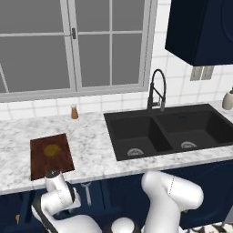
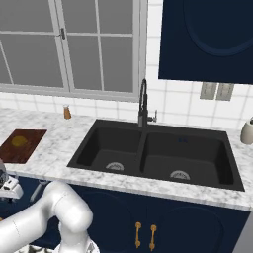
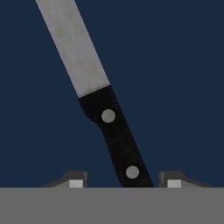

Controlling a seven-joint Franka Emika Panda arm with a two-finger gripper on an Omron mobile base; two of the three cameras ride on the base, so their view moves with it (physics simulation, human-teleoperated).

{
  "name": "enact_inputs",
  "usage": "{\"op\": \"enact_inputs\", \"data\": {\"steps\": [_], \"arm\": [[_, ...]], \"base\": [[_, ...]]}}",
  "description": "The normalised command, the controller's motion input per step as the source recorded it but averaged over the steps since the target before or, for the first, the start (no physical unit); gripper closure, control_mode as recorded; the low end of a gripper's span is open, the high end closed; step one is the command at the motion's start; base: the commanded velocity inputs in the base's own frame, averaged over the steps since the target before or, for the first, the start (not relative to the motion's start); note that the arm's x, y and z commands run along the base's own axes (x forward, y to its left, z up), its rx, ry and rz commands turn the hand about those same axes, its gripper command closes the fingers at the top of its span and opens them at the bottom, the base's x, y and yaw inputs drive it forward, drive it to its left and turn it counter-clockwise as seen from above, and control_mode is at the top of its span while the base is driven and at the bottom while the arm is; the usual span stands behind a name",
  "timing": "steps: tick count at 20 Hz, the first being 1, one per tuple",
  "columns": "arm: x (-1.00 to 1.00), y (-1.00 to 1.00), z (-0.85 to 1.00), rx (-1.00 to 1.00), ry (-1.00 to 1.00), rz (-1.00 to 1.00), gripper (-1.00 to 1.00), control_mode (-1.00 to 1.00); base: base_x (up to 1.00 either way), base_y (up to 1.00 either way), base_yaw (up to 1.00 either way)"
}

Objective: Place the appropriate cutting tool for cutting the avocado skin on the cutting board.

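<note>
The knife (image 3: 114,131) lies between my jaws (image 3: 124,180): its black handle runs down into the gap, and its long axis leans up and to the left, blade away from me. My jaws stand apart on both sides of the handle, not touching it. The cutting board (image 1: 51,155) with the avocado (image 1: 51,149) is on the bench (image 1: 91,141), above my hand.
</note>
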Motion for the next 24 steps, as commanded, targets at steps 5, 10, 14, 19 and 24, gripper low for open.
{"op": "enact_inputs", "data": {"steps": [5, 10, 14, 19, 24], "arm": [[-0.49, 0.0, -0.92, -0.09, 0.0, 0.0, 1.0, -1.0], [-0.43, 0.0, -0.51, -0.05, 0.0, 0.0, 1.0, -1.0], [-0.59, 0.0, -0.11, -0.01, -0.01, 0.0, 1.0, -1.0], [-0.31, 0.0, 0.7, 0.0, -0.03, 0.0, 1.0, -1.0], [-0.55, 0.0, 0.79, 0.04, -0.05, 0.0, 1.0, -1.0]], "base": [[0.0, 0.0, 0.0], [0.0, 0.0, 0.0], [0.0, 0.0, 0.0], [0.0, 0.0, 0.0], [0.0, 0.0, 0.0]]}}
